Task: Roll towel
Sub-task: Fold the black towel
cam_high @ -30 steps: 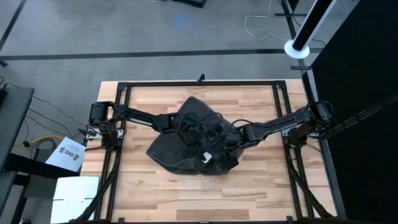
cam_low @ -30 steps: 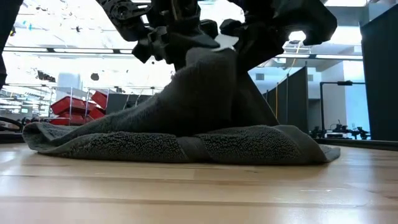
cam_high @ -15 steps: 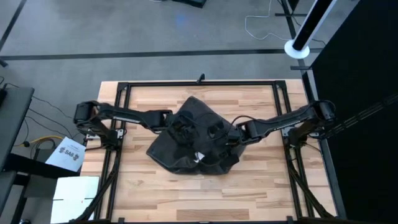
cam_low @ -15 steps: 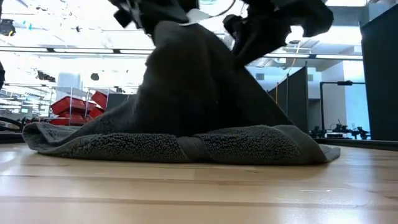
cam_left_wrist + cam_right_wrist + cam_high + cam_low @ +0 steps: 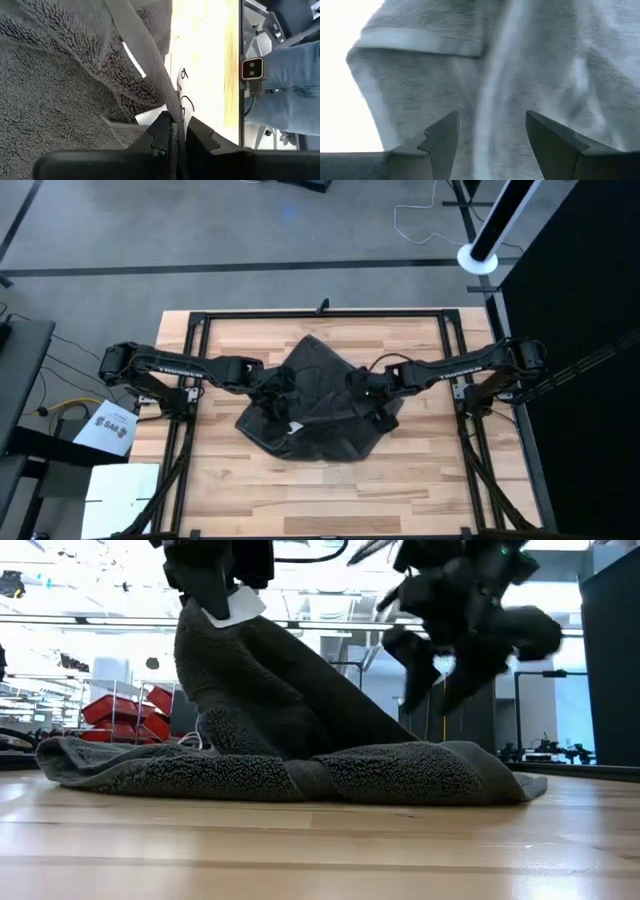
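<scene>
Left pincer is pinched tight on a hemmed edge of the towel by its white tag, hoisting that corner into a peak, likely to carry it over the rest and start the roll. Right pincer hangs just beside the peak with its fingers spread and nothing between them, so the lift rests on one arm. The towel is thick, looped charcoal terry, slumped in soft folds mid-tabletop, its base flat on the pale wood planks.
</scene>
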Robot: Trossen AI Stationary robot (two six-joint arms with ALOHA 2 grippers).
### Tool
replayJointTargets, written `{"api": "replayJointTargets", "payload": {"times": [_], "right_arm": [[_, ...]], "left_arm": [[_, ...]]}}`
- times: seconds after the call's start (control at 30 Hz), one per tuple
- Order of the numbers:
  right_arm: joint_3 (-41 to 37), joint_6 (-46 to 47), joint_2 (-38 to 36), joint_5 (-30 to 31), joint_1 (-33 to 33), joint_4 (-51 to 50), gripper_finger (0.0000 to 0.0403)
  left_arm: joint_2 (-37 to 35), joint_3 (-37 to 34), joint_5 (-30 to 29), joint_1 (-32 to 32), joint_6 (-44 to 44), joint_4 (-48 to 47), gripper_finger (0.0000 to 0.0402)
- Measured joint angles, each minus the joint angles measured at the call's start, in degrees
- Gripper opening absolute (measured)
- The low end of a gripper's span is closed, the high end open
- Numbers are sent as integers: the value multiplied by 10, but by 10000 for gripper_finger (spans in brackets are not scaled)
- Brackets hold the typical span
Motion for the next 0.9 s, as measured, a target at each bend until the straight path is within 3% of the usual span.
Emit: {"api": "replayJointTargets", "payload": {"times": [0.13, 0.4, 0.5, 0.57, 0.7, 0.9], "right_arm": [[-53, -1, 0, 9, -4, 64, 216], [-168, 18, 9, 87, -1, 212, 214], [-188, 35, 11, 150, 2, 255, 185], [-190, 55, 14, 170, -1, 263, 140], [-160, 119, 7, 200, -4, 208, 20], [-23, 197, -86, 222, 3, 24, 2]], "left_arm": [[0, 0, -6, -5, -1, -1, 18], [0, 0, -8, -5, -16, -4, 18], [0, 0, -8, -5, -18, -10, 18], [0, 0, -8, -5, -18, -17, 18], [-7, 6, -19, -3, -19, -65, 18], [-53, 88, -128, 7, 12, -181, 18]]}}
